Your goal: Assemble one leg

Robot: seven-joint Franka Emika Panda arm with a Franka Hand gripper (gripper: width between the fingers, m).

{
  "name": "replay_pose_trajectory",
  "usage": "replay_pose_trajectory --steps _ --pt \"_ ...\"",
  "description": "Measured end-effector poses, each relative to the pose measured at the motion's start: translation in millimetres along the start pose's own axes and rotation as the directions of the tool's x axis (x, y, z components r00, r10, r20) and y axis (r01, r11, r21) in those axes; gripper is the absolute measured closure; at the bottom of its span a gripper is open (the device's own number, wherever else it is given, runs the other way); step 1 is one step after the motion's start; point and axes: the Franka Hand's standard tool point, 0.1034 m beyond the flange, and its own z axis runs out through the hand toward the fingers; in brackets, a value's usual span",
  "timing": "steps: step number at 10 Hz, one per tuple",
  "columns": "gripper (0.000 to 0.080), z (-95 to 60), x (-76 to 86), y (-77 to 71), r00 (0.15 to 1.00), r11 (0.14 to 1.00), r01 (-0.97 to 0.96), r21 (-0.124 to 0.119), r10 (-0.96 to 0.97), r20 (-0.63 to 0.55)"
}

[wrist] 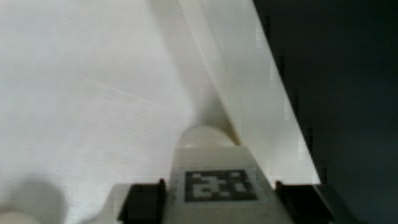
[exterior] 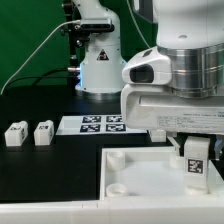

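Black table (exterior: pixel 45 172), leg (exterior: pixel 196 160) held vertical in jaws

Leg (exterior: pixel 196 160), lower right: smooth white plastic, matt, tag face printed black-on-white. Panel (exterior: pixel 135 172), bottom centre: same white plastic, slight sheen. Worktop (exterior: pixel 40 178), lower left: black, matt. Arm housing (exterior: pixel 150 68), upper right: glossy white plastic. Marker board (exterior: pixel 100 124), centre: flat matt white sheet.
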Motion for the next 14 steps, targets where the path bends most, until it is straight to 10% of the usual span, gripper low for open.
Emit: replay_pose_trajectory --steps 3,5,6,7,9,14 --pt "0.0505 1.4 5.1 0.1 0.917 0.917 -0.397 0.036 0.398 -0.009" --pt "0.0505 2.6 5.7 -2.4 0.703 0.699 -0.706 0.110 0.711 -0.003" --pt "0.0505 3.9 3.5 -9.7 0.445 0.435 -0.889 0.143 0.894 0.052" --pt "0.0505 3.6 3.8 -10.2 0.376 0.363 -0.921 0.140 0.923 0.079" --pt "0.0271 3.9 3.4 -10.4 0.475 0.463 -0.874 0.147 0.878 0.064" --pt "0.0152 1.9 -0.3 -5.9 0.917 0.913 -0.391 0.117 0.397 -0.032"
